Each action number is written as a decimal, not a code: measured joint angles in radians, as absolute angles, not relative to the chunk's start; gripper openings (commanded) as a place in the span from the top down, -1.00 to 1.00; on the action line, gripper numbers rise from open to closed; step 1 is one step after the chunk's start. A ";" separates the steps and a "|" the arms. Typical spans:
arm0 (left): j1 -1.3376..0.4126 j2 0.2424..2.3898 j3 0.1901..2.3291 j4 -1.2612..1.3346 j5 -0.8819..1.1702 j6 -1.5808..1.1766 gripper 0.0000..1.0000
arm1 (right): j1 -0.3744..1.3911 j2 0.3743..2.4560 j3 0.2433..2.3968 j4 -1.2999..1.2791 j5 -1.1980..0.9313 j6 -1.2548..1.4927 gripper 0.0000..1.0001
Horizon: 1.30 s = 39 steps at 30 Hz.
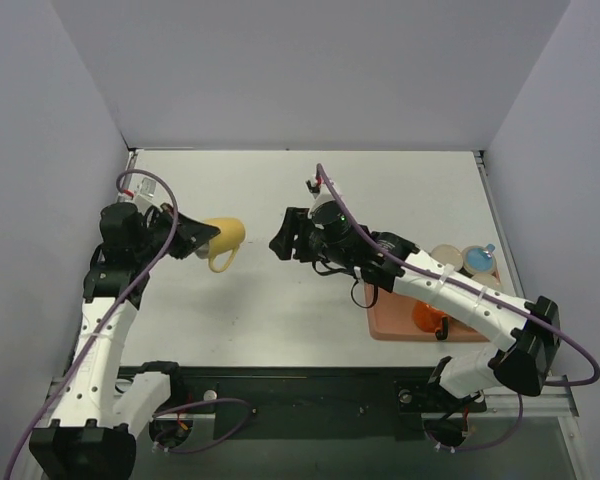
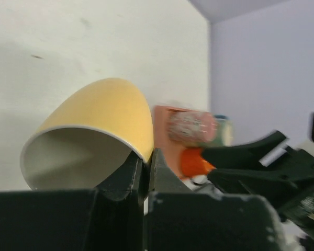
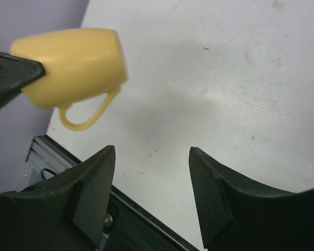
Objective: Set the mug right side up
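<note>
my left gripper (image 2: pixel 145 163) is clamped on the rim of the yellow mug (image 2: pixel 102 117), one finger inside the mouth and one outside against the wall, the two pressed close with only the rim between them. from my left wrist the mug's pale inside faces back at me and its rounded yellow body points away, so it lies on its side, neither upside down nor upright. from above, the left gripper (image 1: pixel 202 240) sits on the left side of the worktop (image 1: pixel 280 310) with the mug (image 1: pixel 226 234) sticking out of it towards the middle, base end leading.

my right gripper (image 3: pixel 152 151) is open, its two dark fingers spread wide with nothing between them. it is apart from the mug and aimed at it. through the gap, beyond the fingers, i see the mug (image 3: pixel 73 63) up and to the left, lying sideways with its flat base to the right and its handle (image 3: pixel 89 112) hanging underneath. its shadow falls on the white surface beside it, apart from the mug itself, so it looks lifted off the worktop. from above, the right gripper (image 1: pixel 283 236) is near the middle of the worktop, level with the mug and facing it.

further out on the right side lies a pink tray (image 1: pixel 390 325), partly under my right arm. an orange thing (image 1: pixel 427 317) sits on it; i cannot tell what it is. at the tray's far end stand a beige cup (image 1: pixel 446 258) and a blue cup (image 1: pixel 479 259), just beside each other.
</note>
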State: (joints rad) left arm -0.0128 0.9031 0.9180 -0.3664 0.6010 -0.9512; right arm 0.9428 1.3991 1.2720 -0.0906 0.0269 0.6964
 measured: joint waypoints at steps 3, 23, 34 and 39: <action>-0.015 0.936 0.966 -0.518 0.442 -0.722 1.00 | 0.943 1.397 1.236 -0.152 0.065 0.678 -0.08; 0.202 1.570 1.290 -0.934 -0.090 0.361 1.00 | 0.942 1.226 1.153 -0.324 0.206 0.550 -0.09; 0.242 1.769 1.397 -0.929 -0.008 0.402 1.00 | 0.931 1.171 1.119 -0.336 0.224 0.544 -0.09; 0.251 1.770 1.404 -0.902 0.013 0.421 0.03 | 0.915 1.130 1.093 -0.336 0.239 0.545 -0.84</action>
